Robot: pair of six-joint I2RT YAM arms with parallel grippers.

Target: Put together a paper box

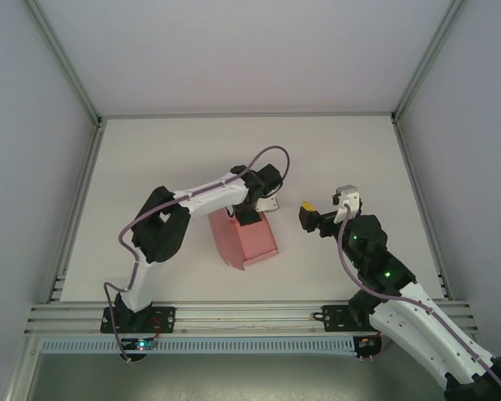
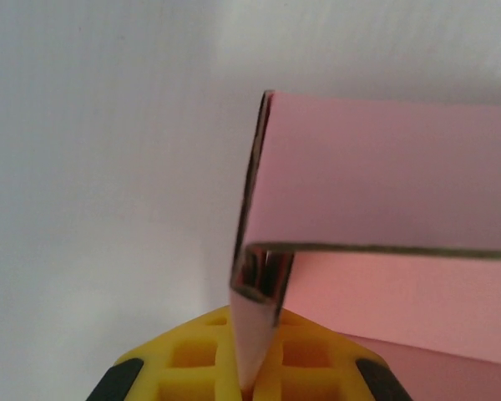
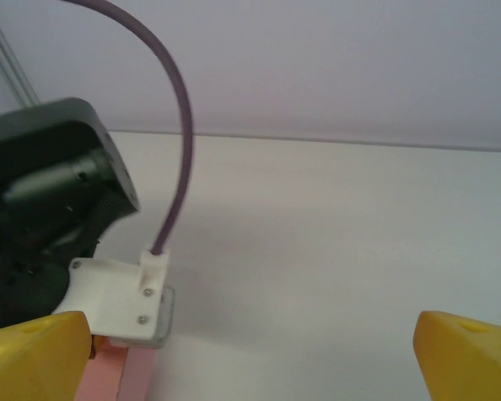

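**Top external view.** The paper box [image 1: 249, 242] sits on the white counter [image 1: 150, 167], just left of frame centre. It is pink card, partly folded into a box shape. The left arm reaches in from the lower left. The left fingers [image 1: 249, 215] meet the upper edge of the box. The right arm enters from the lower right corner. The right fingers [image 1: 306, 205] are right of centre, near the box but not touching it, with bare counter between them.

**Left wrist view.** The left fingers [image 2: 192, 363], yellow with black pads, occupy the bottom centre. They are closed together and clamped on a thin edge of the paper box [image 2: 384, 184]. From the grip point, one pink panel rises upright. A second panel runs toward the right edge of the frame. The card's dark cut edges are visible.

**Right wrist view.** The right fingers [image 3: 33, 351] are spread wide apart, one yellow tip in each lower corner, with nothing between them. The left arm's black wrist housing [image 3: 50, 192] is at the left. Below it is a white camera mount [image 3: 117, 301], with a purple cable [image 3: 179, 125] arching upward from it. A strip of the pink paper box [image 3: 117, 376] shows under the mount at the bottom left. The counter [image 3: 334, 251] extends across the centre and right.
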